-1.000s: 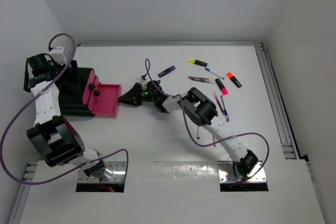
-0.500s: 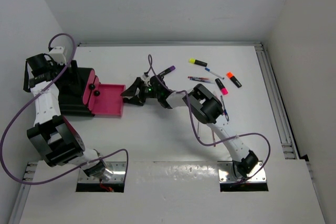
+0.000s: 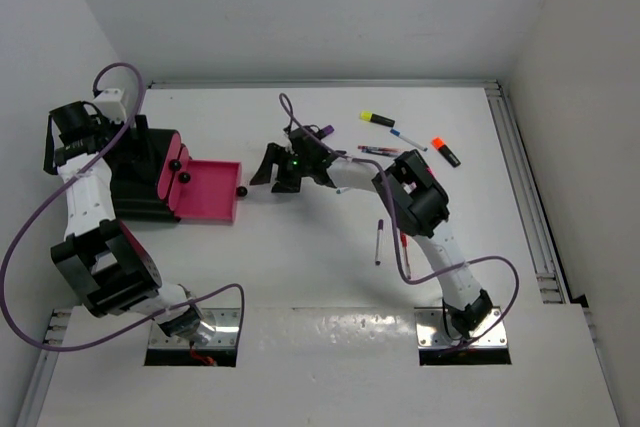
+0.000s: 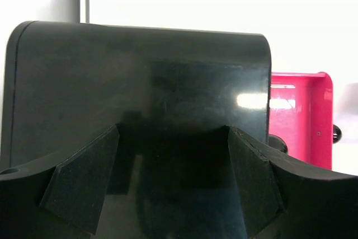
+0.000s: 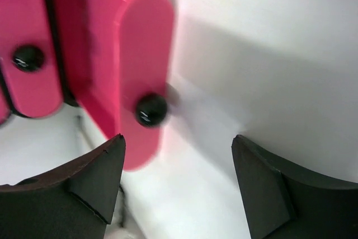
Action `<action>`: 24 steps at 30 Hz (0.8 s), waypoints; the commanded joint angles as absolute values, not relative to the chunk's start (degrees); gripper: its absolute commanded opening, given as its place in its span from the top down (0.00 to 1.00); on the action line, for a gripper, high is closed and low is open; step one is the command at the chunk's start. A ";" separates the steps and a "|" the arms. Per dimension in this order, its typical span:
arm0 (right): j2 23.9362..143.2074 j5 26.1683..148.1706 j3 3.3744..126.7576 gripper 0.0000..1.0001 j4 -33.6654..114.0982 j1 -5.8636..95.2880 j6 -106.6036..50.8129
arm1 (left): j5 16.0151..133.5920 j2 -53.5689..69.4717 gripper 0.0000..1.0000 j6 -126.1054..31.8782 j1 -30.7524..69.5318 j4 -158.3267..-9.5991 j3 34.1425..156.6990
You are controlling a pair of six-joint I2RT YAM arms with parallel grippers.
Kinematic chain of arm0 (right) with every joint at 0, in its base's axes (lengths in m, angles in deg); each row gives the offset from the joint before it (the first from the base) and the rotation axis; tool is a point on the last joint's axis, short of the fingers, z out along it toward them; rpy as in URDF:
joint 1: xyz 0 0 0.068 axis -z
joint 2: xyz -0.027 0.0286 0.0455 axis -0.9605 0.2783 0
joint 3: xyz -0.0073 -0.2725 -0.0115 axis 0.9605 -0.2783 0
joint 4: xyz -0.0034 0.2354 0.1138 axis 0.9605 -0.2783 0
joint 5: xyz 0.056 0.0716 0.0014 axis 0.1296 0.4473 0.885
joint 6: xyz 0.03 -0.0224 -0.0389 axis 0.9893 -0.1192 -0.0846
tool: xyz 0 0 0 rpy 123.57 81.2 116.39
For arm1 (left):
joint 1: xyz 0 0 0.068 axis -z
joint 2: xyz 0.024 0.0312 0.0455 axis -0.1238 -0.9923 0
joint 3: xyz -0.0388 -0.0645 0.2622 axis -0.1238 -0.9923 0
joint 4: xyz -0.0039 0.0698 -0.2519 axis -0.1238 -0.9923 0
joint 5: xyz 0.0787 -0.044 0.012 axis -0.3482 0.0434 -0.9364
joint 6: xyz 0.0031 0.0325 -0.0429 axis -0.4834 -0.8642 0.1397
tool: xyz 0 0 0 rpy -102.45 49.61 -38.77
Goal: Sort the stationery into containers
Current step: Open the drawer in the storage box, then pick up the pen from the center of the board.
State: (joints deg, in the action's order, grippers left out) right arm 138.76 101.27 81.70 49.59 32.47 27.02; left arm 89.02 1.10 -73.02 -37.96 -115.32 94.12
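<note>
The black box (image 3: 135, 192) stands at the left, with the magenta-pink tray (image 3: 205, 192) sticking out of its right side. A black knob (image 5: 151, 109) sits on the tray's end. My right gripper (image 3: 268, 177) hangs open just right of that knob, apart from it and holding nothing (image 5: 178, 149). My left gripper (image 4: 172, 132) is open over the box top (image 4: 140, 76); I cannot tell whether it touches. Stationery lies at the back right: a yellow highlighter (image 3: 377, 119), a purple highlighter (image 3: 322, 133), an orange highlighter (image 3: 446, 152), a blue-capped pen (image 3: 408, 135) and a purple-capped pen (image 3: 379, 242).
Two more pink fronts with black knobs (image 3: 178, 169) sit on the box beside the tray. A metal rail (image 3: 525, 197) runs along the table's right edge. White walls close in the back and both sides. Purple cables loop round both arms.
My right gripper was shut at the tray's knob, drew the tray a little to the right, then opened and backed off to the right. The left arm has not moved.
</note>
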 commanded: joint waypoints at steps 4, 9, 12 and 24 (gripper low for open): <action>126.54 100.00 77.24 0.29 38.27 38.41 7.08 | 94.40 0.65 0.15 -71.96 -37.79 -127.63 92.68; 118.25 101.86 78.37 0.50 24.60 48.93 -9.44 | 96.34 3.10 0.17 -74.77 -34.10 -128.34 95.05; 113.60 98.36 76.98 0.60 17.81 56.59 -17.88 | 92.84 5.56 0.17 -75.39 -29.36 -127.82 95.67; 115.60 89.20 75.12 0.69 1.17 73.22 -39.71 | 89.83 8.47 0.16 -71.61 -21.35 -126.06 94.36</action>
